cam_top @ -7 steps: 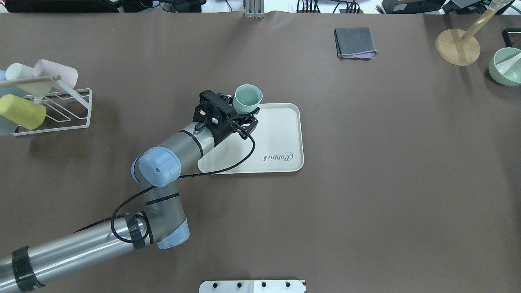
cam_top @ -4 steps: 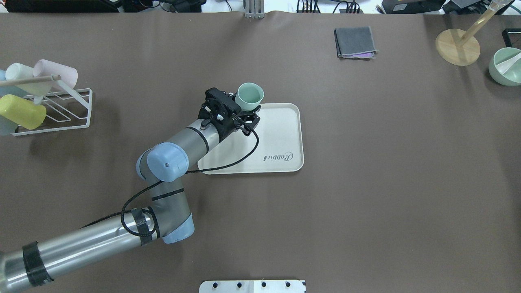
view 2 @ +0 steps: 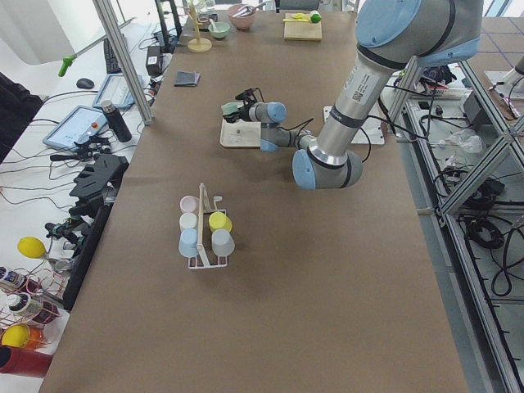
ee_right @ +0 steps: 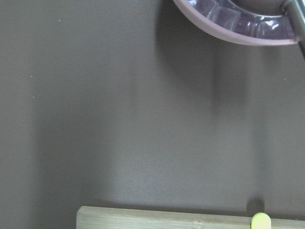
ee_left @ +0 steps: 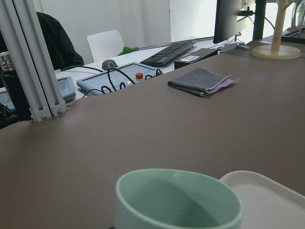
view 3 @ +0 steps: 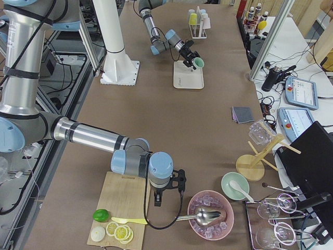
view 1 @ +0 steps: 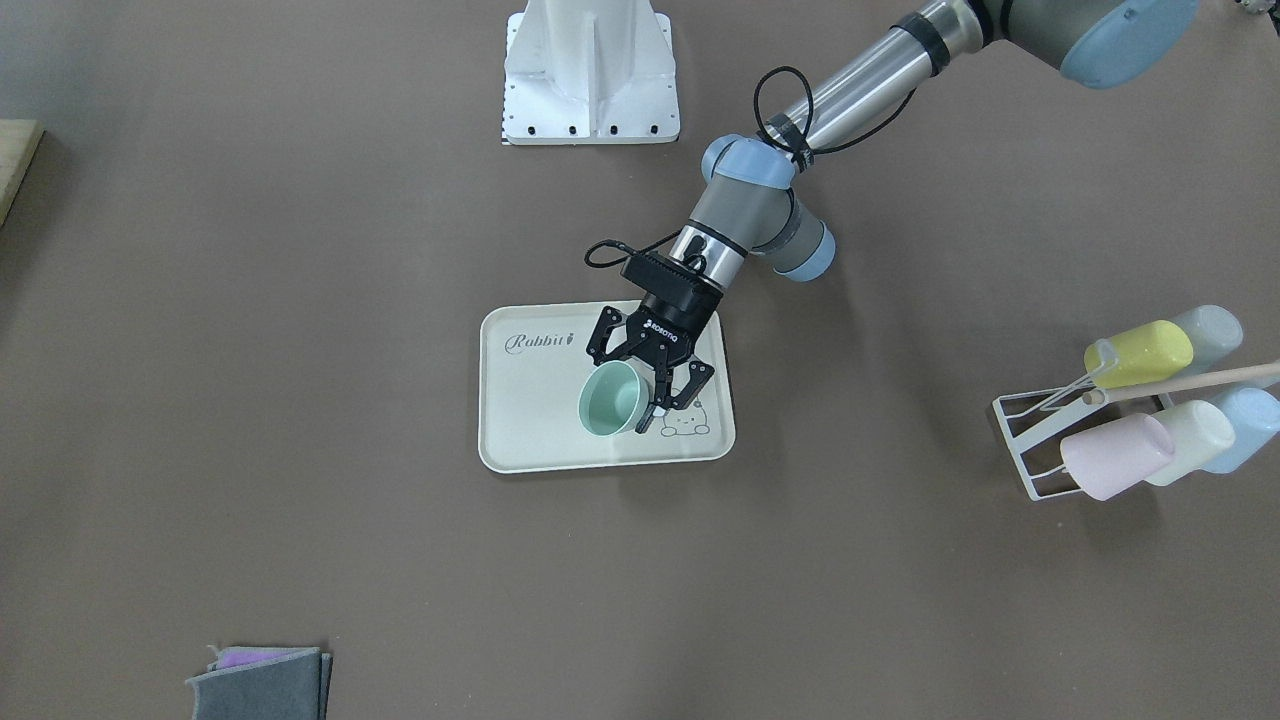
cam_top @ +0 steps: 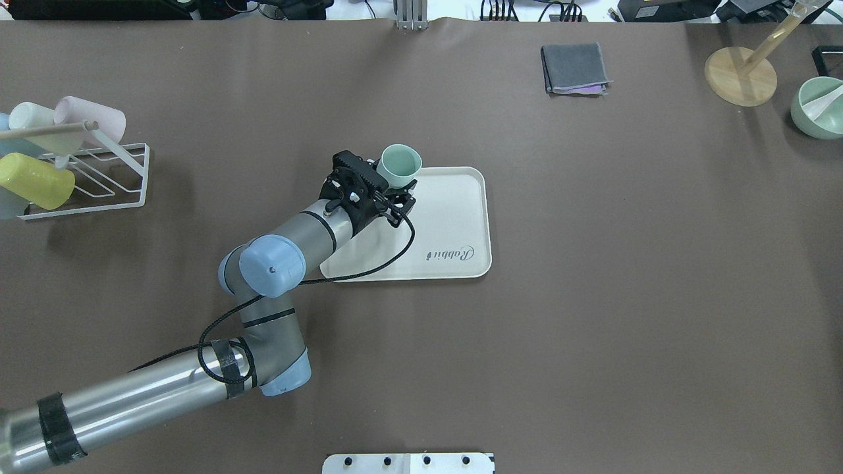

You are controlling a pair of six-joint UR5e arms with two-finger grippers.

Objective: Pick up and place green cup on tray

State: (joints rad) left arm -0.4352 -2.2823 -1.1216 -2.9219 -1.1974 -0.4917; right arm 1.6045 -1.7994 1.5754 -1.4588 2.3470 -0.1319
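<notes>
The mint-green cup hangs tilted, mouth up, over the far left corner of the cream tray. My left gripper is shut on it, one finger on either side of the cup's wall. From across the table, the cup sits above the tray, beside the bunny drawing. The left wrist view shows the cup's rim close below and a tray corner behind it. My right gripper shows only in the exterior right view, near a wooden board, and it is open.
A white wire rack holding several pastel cups stands at the table's left. A folded grey cloth, a round wooden stand base and a green bowl lie far right. A pink bowl is near the right wrist.
My left gripper and the green cup have shifted slightly back toward the robot and lower over the tray's corner. The grip has not changed.
</notes>
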